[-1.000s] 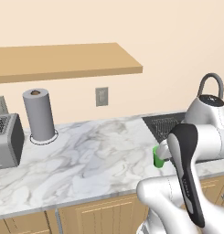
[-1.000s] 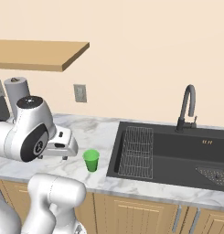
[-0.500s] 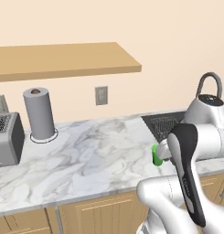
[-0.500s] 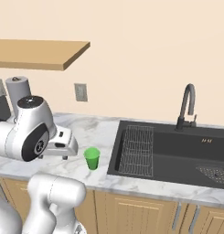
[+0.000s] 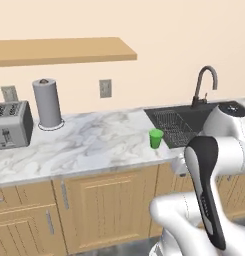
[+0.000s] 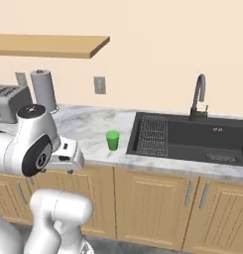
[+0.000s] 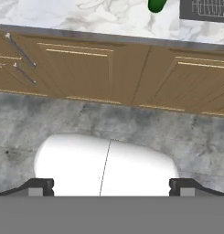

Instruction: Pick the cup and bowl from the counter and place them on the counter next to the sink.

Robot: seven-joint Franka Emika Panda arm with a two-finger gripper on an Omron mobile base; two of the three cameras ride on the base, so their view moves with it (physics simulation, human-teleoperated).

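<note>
Evidently tool (image 7: 111,185) wide open, empty — off counter (image 7: 86,18)

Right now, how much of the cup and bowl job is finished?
Done: the cup stands upright on the counter beside the sink. In hand: nothing; the gripper is open over the floor. Left: the bowl, which has no visible place here.

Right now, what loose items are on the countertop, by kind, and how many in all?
Green cup: 1
Paper towel roll: 1
Toaster: 1
Total: 3
</note>
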